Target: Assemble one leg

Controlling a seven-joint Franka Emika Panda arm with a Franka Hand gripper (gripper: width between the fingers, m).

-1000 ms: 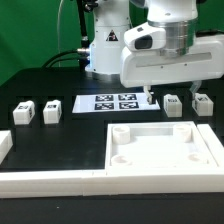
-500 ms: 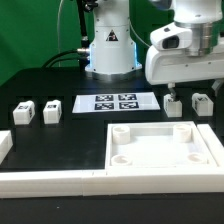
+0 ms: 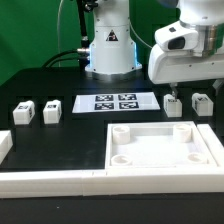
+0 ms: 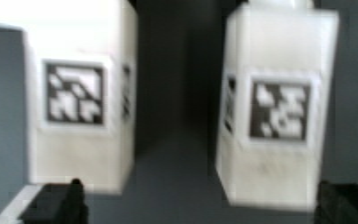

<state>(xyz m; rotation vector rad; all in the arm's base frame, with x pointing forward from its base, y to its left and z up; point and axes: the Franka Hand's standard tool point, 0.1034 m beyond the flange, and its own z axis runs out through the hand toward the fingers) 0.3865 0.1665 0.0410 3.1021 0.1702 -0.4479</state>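
Four small white legs with black-and-white tags lie on the black table. Two are at the exterior view's left [image 3: 22, 113] [image 3: 51, 111] and two at its right [image 3: 174, 105] [image 3: 202, 104]. My gripper [image 3: 172, 93] hangs just above the nearer right leg, not touching it. In the wrist view two tagged legs [image 4: 78, 90] [image 4: 282, 100] lie side by side with a dark gap between them. My gripper [image 4: 202, 205] is open and empty, its dark fingertips [image 4: 55, 200] wide apart at the frame's edge.
The marker board [image 3: 118, 101] lies flat in the middle at the back. A large white square panel [image 3: 160, 148] with round corner sockets lies in front. A white L-shaped fence [image 3: 40, 180] runs along the front left. The robot base [image 3: 108, 45] stands behind.
My gripper has moved toward the exterior view's right, from beside the marker board's edge to above the two right legs. The parts on the table have not moved.
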